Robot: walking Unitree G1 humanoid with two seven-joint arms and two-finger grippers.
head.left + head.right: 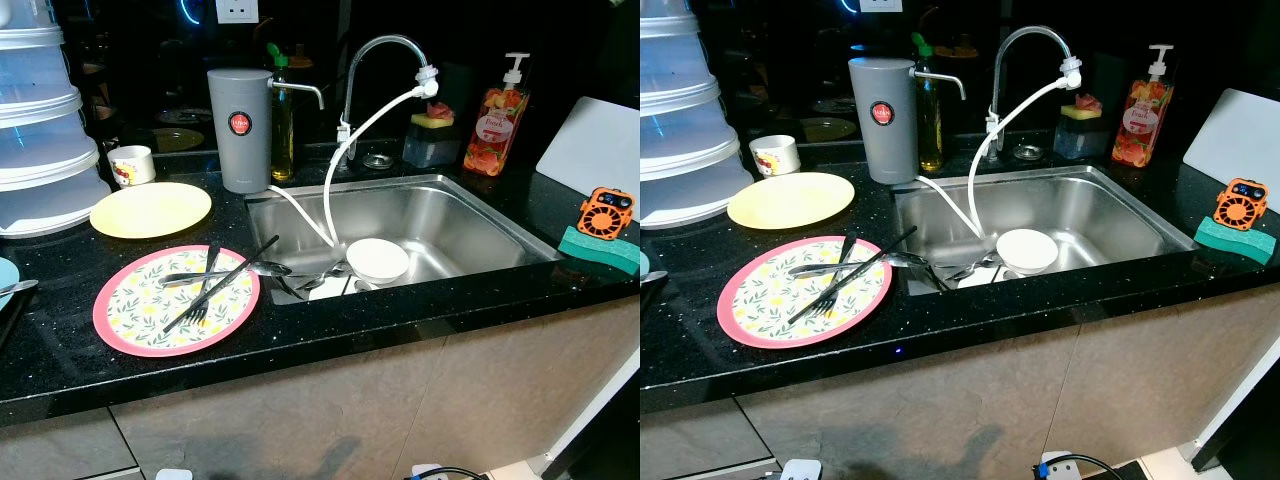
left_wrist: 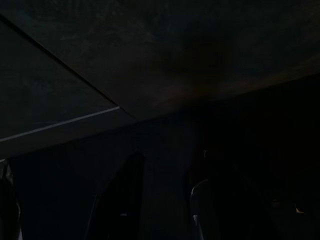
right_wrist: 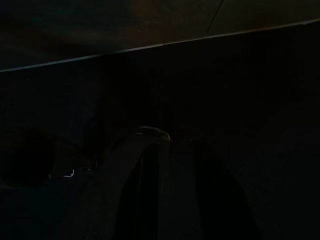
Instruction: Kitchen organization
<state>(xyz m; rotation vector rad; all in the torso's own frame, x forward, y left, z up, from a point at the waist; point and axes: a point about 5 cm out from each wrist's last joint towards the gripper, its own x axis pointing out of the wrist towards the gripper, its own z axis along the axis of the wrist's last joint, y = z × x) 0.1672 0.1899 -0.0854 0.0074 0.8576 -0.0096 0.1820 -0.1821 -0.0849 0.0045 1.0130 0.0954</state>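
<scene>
Counter: I am looking down at a black counter (image 1: 60,350) with a steel sink (image 1: 470,225) set into it.
Pink plate: the flowered pink plate (image 1: 140,310) lies near the front edge, left of the sink, with a black fork (image 1: 195,312), a black knife (image 1: 210,268) and a spoon (image 1: 255,269) across it.
Yellow plate: the yellow plate (image 1: 150,209) sits behind it, a small cup (image 1: 131,165) just beyond.
Sink: a white bowl (image 1: 377,260) and more cutlery (image 1: 325,278) lie inside — a white hose (image 1: 345,160) from the tap (image 1: 385,45) hangs down beside the bowl.
Around: grey canister (image 1: 239,128), oil bottle (image 1: 282,120), soap bottle (image 1: 496,125), green sponge (image 1: 598,248), stacked white containers (image 1: 40,130).
Grippers: both wrist views are very dark — I cannot tell whether either is open or closed.
</scene>
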